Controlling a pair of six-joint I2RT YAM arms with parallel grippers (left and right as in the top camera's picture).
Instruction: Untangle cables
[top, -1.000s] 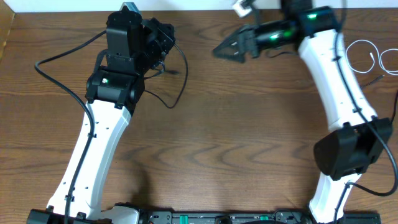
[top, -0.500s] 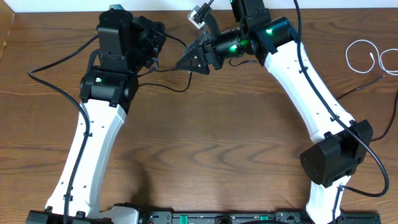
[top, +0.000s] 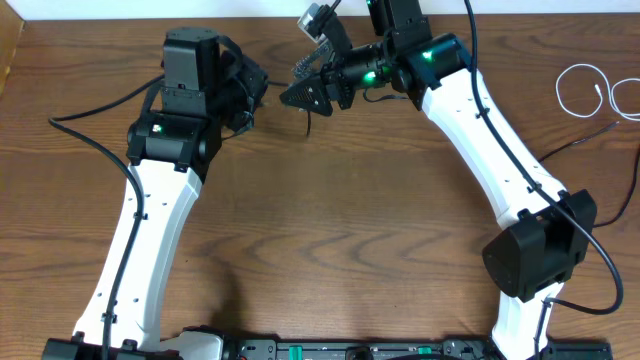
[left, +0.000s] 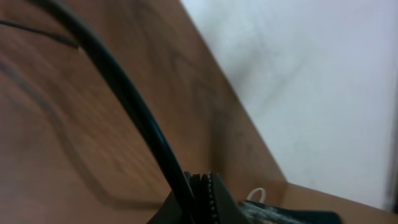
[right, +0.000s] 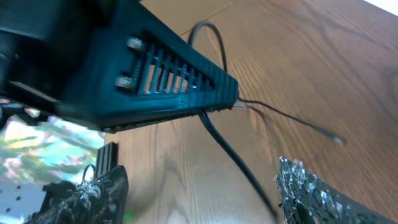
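Note:
The black cable (top: 305, 118) hangs from my left gripper (top: 262, 88), which is shut on it at the far middle of the table. In the left wrist view the cable (left: 124, 93) runs up and left from the closed jaws (left: 199, 186). My right gripper (top: 289, 98) is open, its tips just right of the left gripper. In the right wrist view the black cable (right: 233, 158) runs from the left gripper's tip (right: 231, 99) down between my open right fingers (right: 199, 193), touching neither. The white cable (top: 580, 90) lies looped at the far right edge, apart from both grippers.
Thick black robot wires trail from the left arm (top: 90, 150) and beside the right arm's base (top: 575, 145). The table's far edge meets a white wall (left: 323, 93) just behind both grippers. A thin dark cable lies by the white cable.
My right arm has swung left from the far right to just beside the left gripper, fingers open around the black cable. The left gripper shifted slightly, still holding the cable.

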